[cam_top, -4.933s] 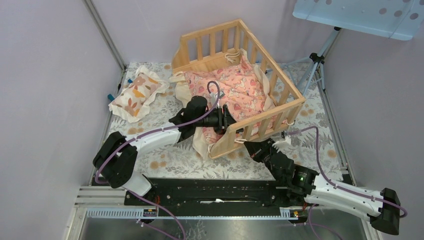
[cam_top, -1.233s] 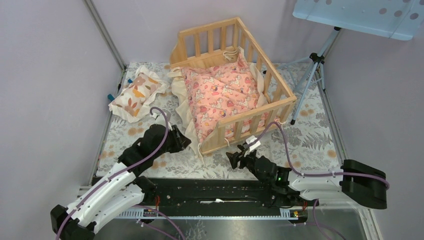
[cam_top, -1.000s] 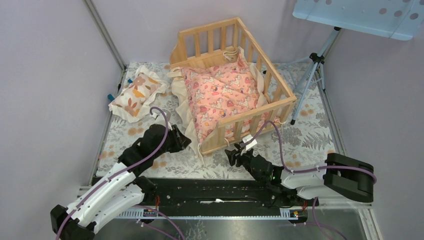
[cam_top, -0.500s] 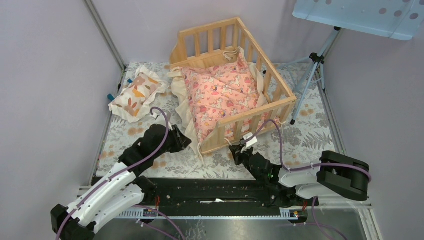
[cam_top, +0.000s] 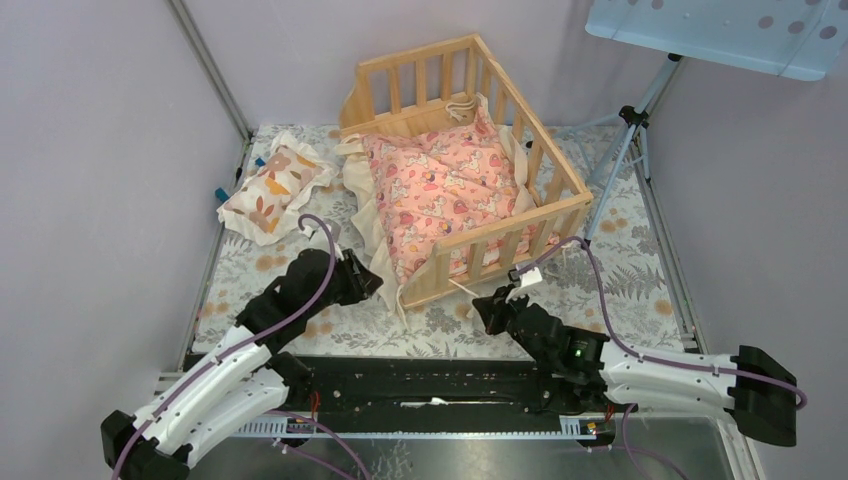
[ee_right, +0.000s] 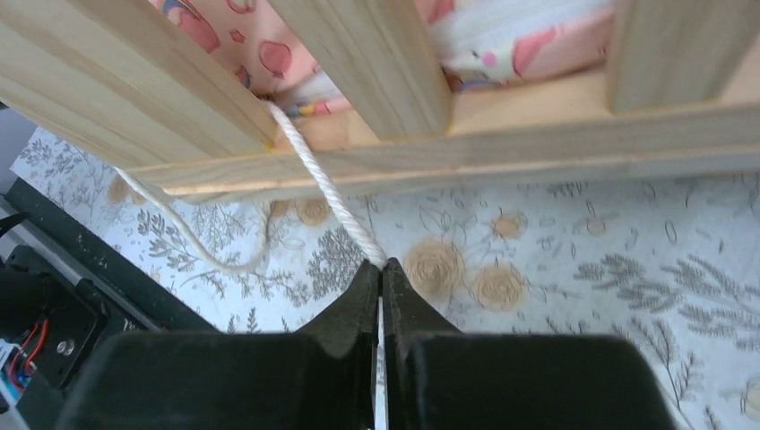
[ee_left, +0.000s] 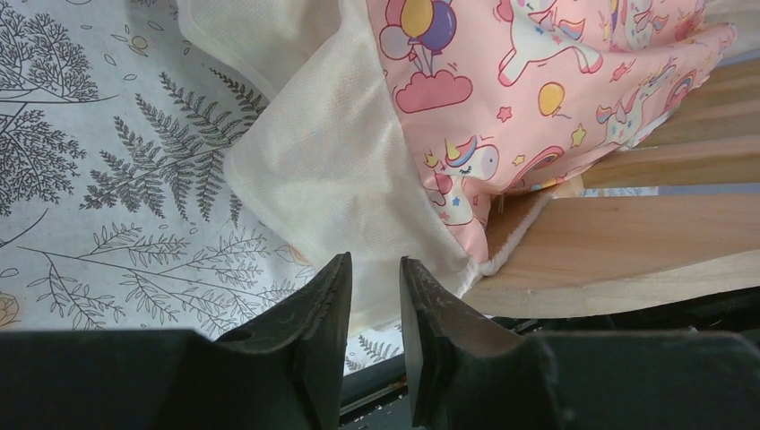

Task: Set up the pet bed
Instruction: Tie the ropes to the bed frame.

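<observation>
The right gripper (ee_right: 380,269) is pinched shut on the white cord (ee_right: 323,193), which slants away to the near rail of the pet bed (cam_top: 512,226) just ahead. The left gripper (ee_left: 374,265), slightly parted and empty, sits by the cream ruffle (ee_left: 332,170) at the bed's open side.

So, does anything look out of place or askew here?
The pink cushion is bunched and askew in the pet bed, its cream ruffle hanging over the open side onto the table. The small leaf-print pillow lies outside the bed.
</observation>
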Action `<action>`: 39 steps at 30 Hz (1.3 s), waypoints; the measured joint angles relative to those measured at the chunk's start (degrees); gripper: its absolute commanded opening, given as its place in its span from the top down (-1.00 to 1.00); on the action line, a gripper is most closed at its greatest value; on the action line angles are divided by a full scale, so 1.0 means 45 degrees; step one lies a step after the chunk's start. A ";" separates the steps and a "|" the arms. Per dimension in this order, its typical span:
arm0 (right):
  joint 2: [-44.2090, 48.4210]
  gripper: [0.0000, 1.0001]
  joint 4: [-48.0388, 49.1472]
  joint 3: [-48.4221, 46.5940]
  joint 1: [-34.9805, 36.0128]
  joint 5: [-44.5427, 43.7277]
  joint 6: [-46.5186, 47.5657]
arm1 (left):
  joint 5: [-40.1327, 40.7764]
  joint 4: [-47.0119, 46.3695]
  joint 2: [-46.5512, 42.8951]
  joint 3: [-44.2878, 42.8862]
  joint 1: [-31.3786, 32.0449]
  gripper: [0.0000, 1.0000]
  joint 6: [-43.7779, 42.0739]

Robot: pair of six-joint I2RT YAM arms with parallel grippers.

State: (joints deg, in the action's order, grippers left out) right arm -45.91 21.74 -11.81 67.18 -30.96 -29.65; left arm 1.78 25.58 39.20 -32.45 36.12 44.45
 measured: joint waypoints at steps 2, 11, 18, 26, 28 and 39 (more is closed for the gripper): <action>0.0544 1.00 -0.1248 -0.0131 -0.0005 0.0063 -0.0646 | 0.0044 -0.0010 -0.0097 0.0000 -0.0005 0.36 0.0087; 0.2011 1.00 -0.4386 -0.0457 -0.0015 0.0797 -0.2312 | 0.0010 -0.0189 0.0170 0.0000 -0.0005 0.47 0.0248; 0.1613 1.00 -0.4197 -0.0457 -0.0015 0.1574 -0.2395 | -0.0015 -0.0189 -0.1039 0.0321 -0.0005 0.61 0.0559; 0.0053 1.00 -0.3055 -0.0452 -0.0015 0.1909 -0.2375 | -0.0860 -0.0306 -0.3473 0.2628 -0.0005 0.08 0.1671; -0.0243 1.00 -0.2778 -0.0452 -0.0015 0.2030 -0.2375 | -0.1103 -0.0340 -0.3439 0.3065 0.0005 0.04 0.1870; -0.0539 1.00 -0.2016 -0.0398 -0.0015 0.2147 -0.2385 | -0.0840 -0.2322 -0.3041 0.4284 0.2370 0.03 0.1933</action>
State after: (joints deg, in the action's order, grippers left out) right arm -48.34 12.67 -13.61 67.11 -21.30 -40.38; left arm -2.00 15.14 25.52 -13.17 46.78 53.15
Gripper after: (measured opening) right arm 0.021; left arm 0.487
